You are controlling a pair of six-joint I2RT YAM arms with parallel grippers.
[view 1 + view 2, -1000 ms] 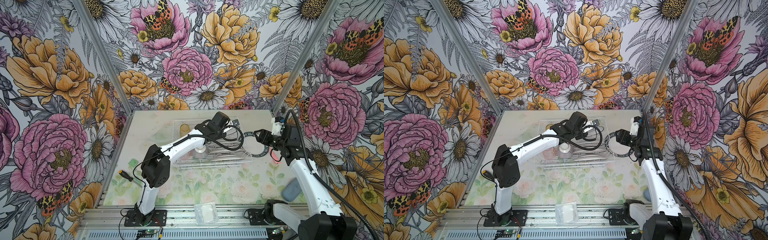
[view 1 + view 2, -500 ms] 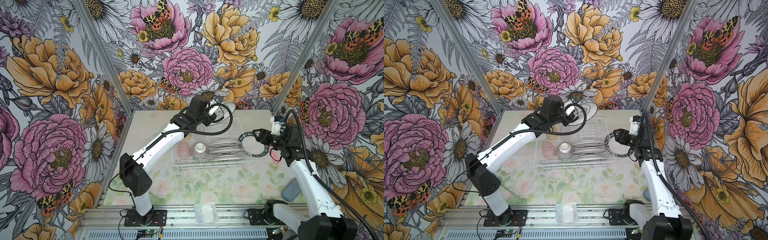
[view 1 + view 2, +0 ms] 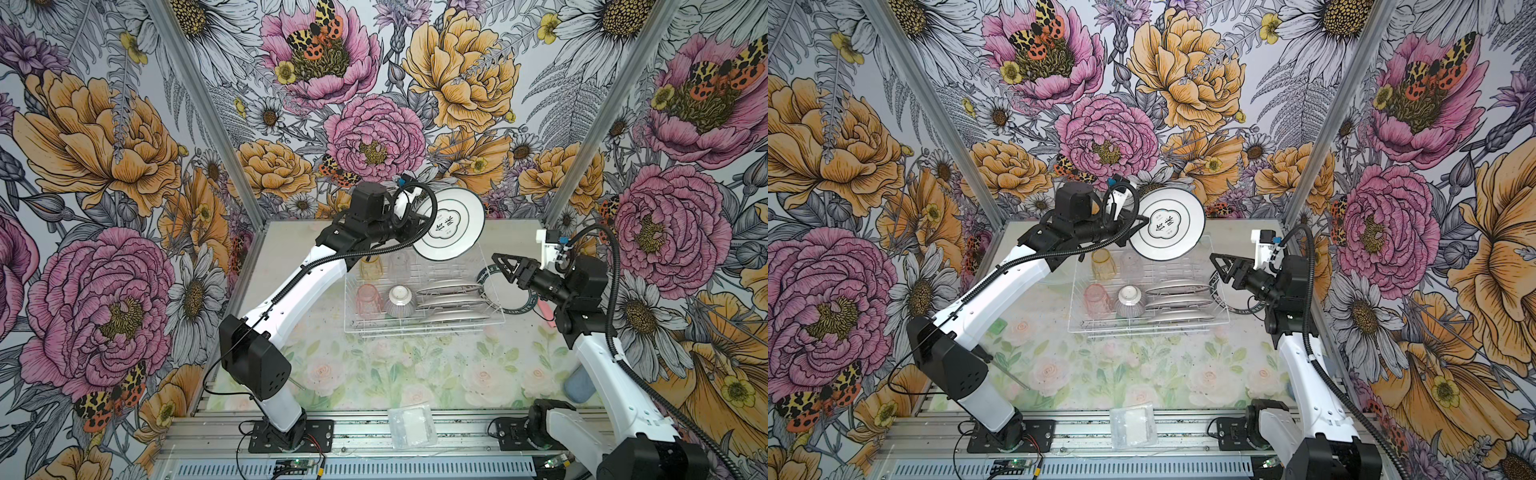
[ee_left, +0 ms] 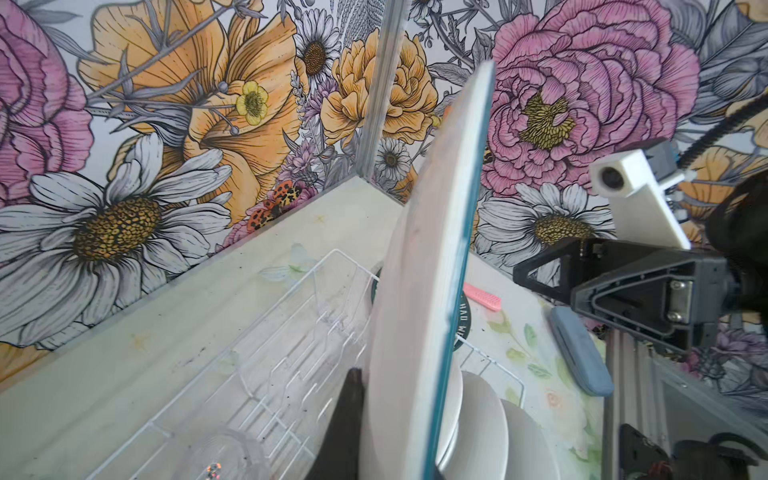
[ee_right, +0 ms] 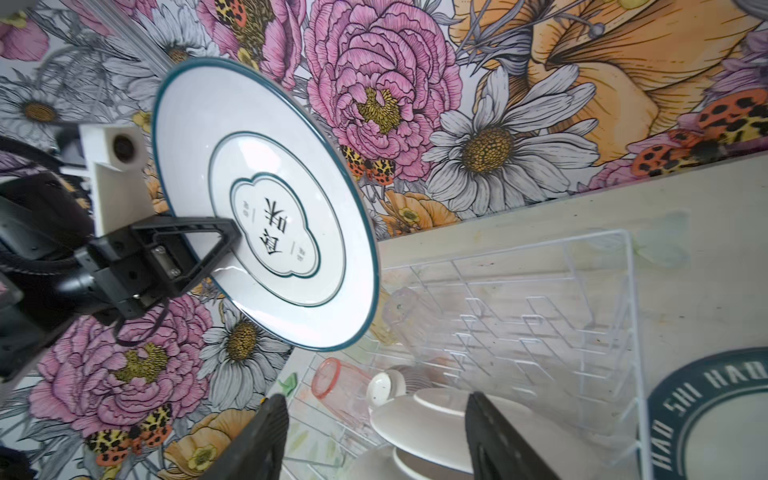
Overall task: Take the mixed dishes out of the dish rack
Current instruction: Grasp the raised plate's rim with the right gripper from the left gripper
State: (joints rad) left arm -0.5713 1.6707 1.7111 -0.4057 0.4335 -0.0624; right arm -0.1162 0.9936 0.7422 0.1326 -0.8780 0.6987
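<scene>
Left gripper (image 3: 417,232) is clamped on a white teal-rimmed plate (image 3: 451,224), held in the air over the dish rack's (image 3: 424,332) far edge. Its glossy face with dark characters is shown in the right wrist view. From the left wrist only the thin rim and plain back are seen. In the wire rack's left half a yellow tumbler (image 3: 371,266), clear tumbler (image 3: 400,264), pink tumbler (image 3: 368,300) and ribbed bowl (image 3: 400,300) are seated. Slotted plates (image 3: 451,299) are stood on edge to their right. Right gripper (image 5: 376,399) is spread and empty at the rack's right edge, near a dark-banded plate (image 5: 673,399) on the bench.
</scene>
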